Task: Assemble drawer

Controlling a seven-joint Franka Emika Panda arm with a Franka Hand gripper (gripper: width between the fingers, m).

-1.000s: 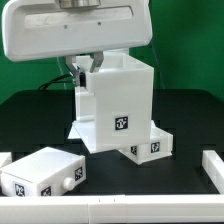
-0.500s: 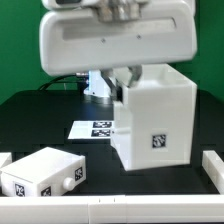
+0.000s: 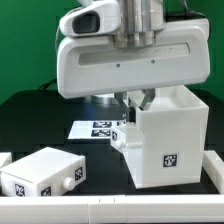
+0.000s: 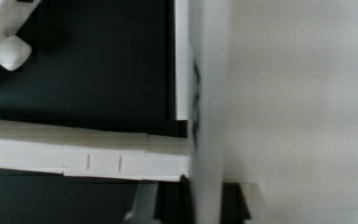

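The drawer's large white cube-shaped housing (image 3: pixel 170 140) is held upright just above the black table at the exterior view's right, with a square tag on its front. My gripper (image 3: pixel 138 100) reaches down over its near-left top edge and is shut on the housing's wall (image 4: pixel 202 120), which runs between the fingers (image 4: pixel 160 205). A knobbed tray (image 3: pixel 42 172) lies at the front left, apart from the gripper. A second small tagged white piece (image 3: pixel 122 138), probably the other tray, sits on the table behind the housing, mostly hidden.
The marker board (image 3: pixel 92 128) lies flat behind the front tray. White rails border the table at the front (image 3: pixel 110 210), right (image 3: pixel 213 166) and left (image 3: pixel 4 160). The arm's big white body (image 3: pixel 130 55) hides the space behind it.
The arm and the housing in its grip have moved toward the exterior view's right, uncovering the marker board. The front-left tray has stayed in place.
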